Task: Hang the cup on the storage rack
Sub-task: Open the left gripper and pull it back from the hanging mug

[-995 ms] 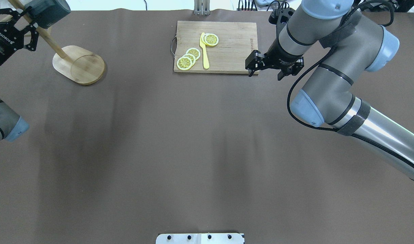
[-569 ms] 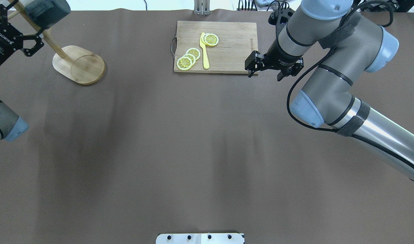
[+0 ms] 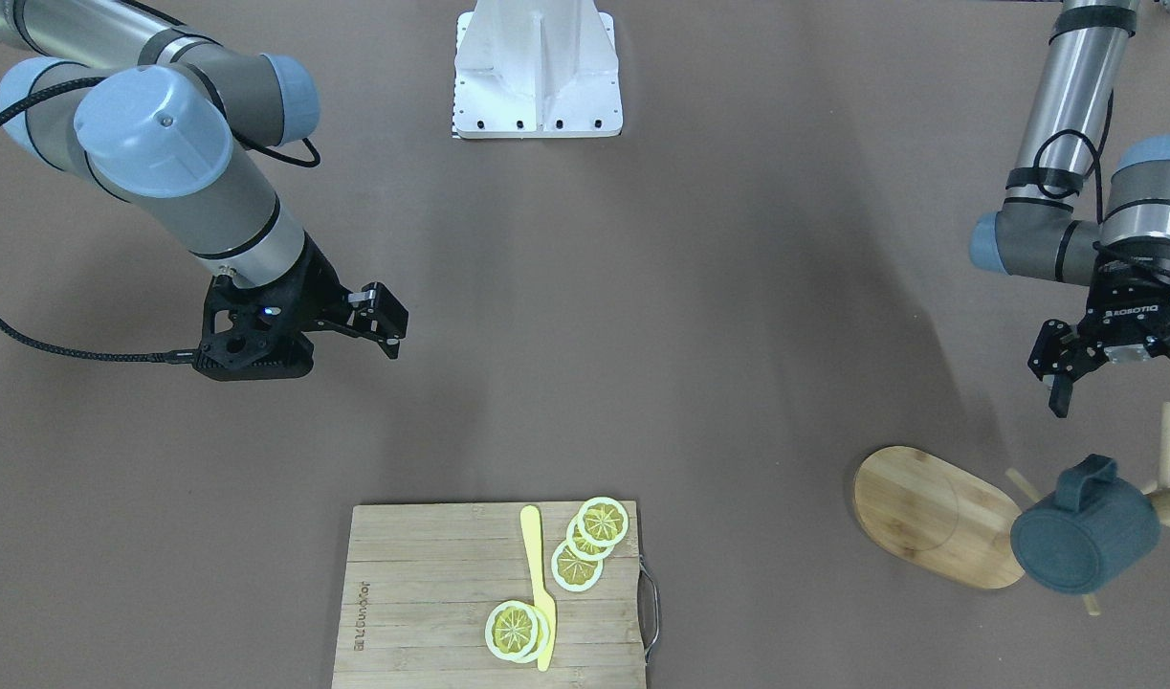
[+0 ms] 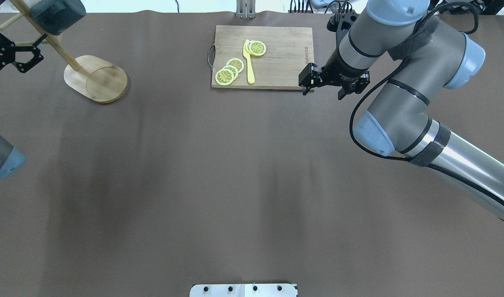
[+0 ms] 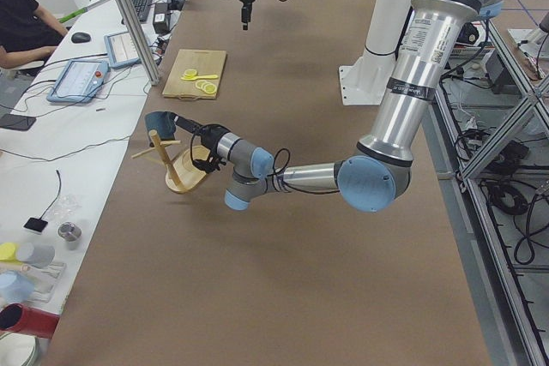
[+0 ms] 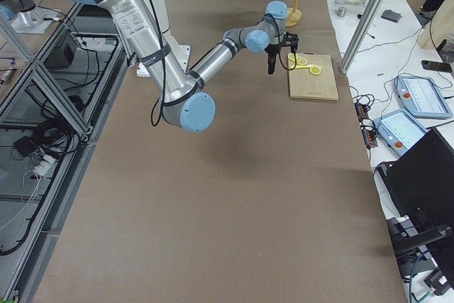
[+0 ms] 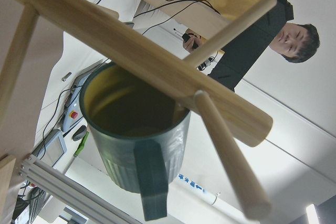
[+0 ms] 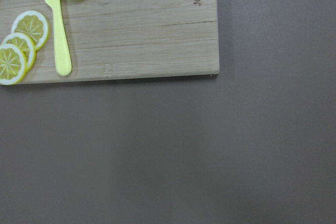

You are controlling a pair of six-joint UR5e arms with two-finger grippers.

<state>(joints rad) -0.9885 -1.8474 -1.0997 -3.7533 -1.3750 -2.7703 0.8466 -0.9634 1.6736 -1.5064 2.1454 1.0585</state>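
The dark teal cup [image 3: 1087, 536] hangs by its handle on a peg of the bamboo storage rack [image 3: 929, 517], off the table. In the overhead view the cup [image 4: 56, 10] sits high on the slanting post above the rack's oval base [image 4: 96, 78]. The left wrist view looks up into the cup [image 7: 131, 145], with its olive inside, under the rack post [image 7: 131, 45]. My left gripper [image 3: 1120, 402] is open and empty, a short way clear of the cup, and it shows at the overhead view's left edge [image 4: 32, 51]. My right gripper [image 4: 322, 93] hangs open and empty beside the cutting board's corner.
A wooden cutting board [image 4: 276, 62] with lemon slices [image 4: 229, 71] and a yellow knife [image 4: 248, 62] lies at the far middle. The white robot base [image 3: 537, 77] stands at the near edge. A person [image 5: 26, 27] sits at a side desk beyond the table.
My left gripper has drawn away from the cup, leftward and back toward the robot. The cup stays hanging on the rack. The right arm has barely moved.
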